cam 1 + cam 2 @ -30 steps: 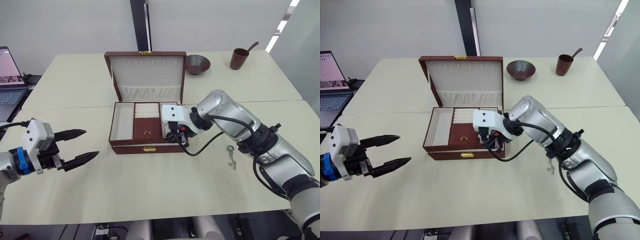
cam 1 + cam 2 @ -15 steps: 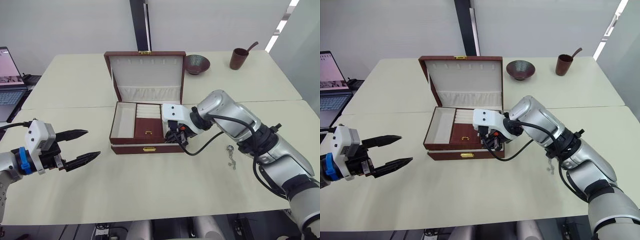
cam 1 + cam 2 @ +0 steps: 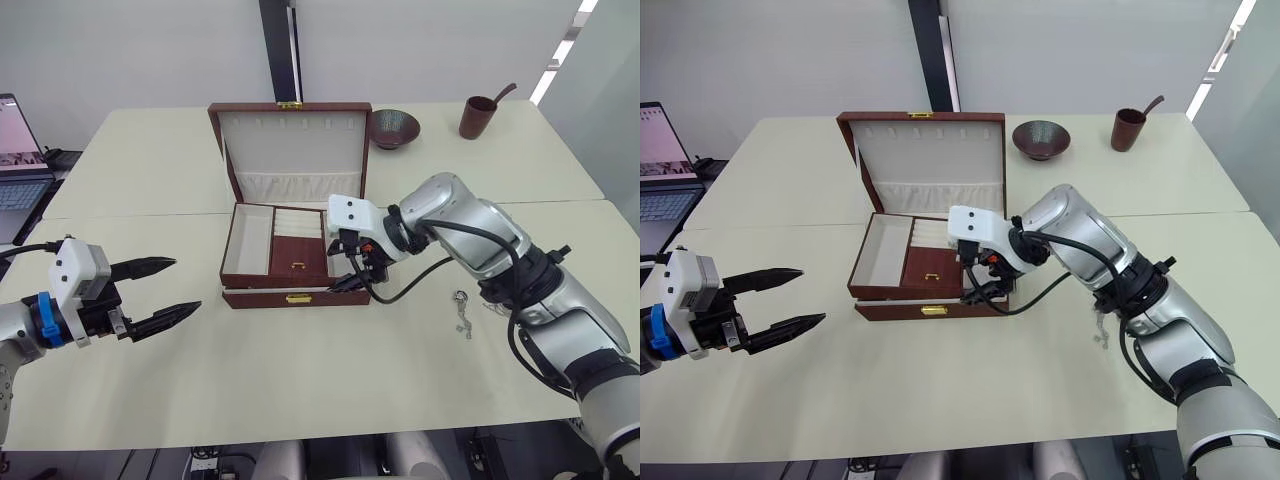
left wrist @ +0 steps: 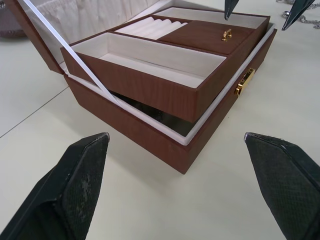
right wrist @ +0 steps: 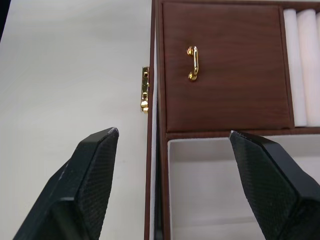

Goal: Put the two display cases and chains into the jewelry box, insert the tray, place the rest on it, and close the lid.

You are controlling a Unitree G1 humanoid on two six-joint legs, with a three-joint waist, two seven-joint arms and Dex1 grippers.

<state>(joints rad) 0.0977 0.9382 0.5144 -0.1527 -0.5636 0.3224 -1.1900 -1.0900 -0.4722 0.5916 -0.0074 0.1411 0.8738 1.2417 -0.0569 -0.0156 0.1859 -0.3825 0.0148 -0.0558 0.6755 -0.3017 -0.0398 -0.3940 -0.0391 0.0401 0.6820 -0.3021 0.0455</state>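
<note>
Right gripper (image 3: pixel 980 283) fingers apart, above front right corner of tray (image 3: pixel 297 257) | tray tilted in box (image 3: pixel 300 296) | left gripper (image 3: pixel 160 294) fingers apart, well away

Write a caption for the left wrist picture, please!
Open left claw faces the box, with the tray sitting tilted in it.
</note>
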